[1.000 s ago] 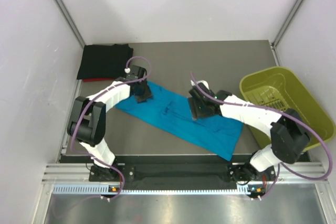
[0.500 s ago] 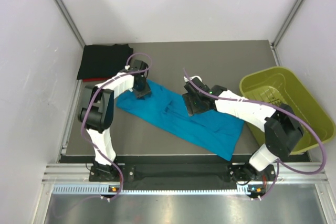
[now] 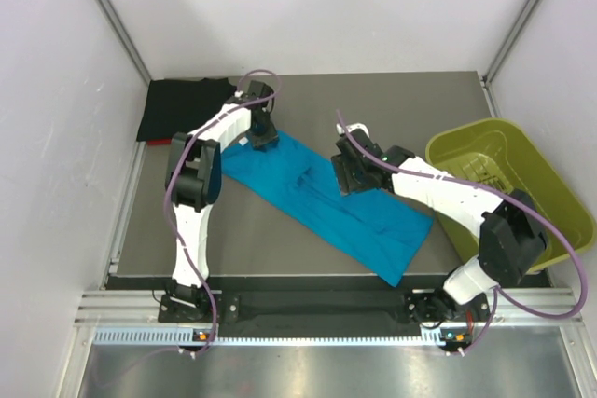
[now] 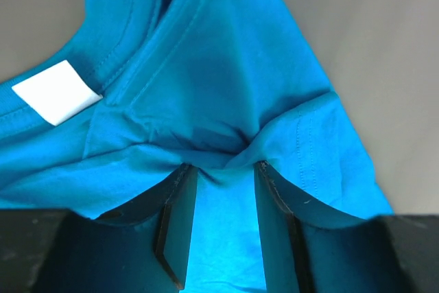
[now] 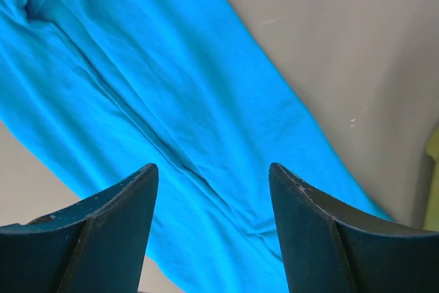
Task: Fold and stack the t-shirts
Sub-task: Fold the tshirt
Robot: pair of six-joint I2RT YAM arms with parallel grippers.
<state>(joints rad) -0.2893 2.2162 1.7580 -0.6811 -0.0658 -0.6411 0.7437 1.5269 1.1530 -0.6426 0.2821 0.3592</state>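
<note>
Toward the back wall, hauled the collar end of the blue shirt (image 3: 326, 202) with the left end effector (image 4: 224, 166) part open, pressed on the cloth. Held the right end effector (image 5: 212, 169) part open over its middle, empty; probably straightened it on the counter (image 3: 401, 100) for folding.

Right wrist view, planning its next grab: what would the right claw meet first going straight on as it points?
Probably the teal-blue t-shirt, spread right ahead of the open right claw; how far is unclear.
</note>
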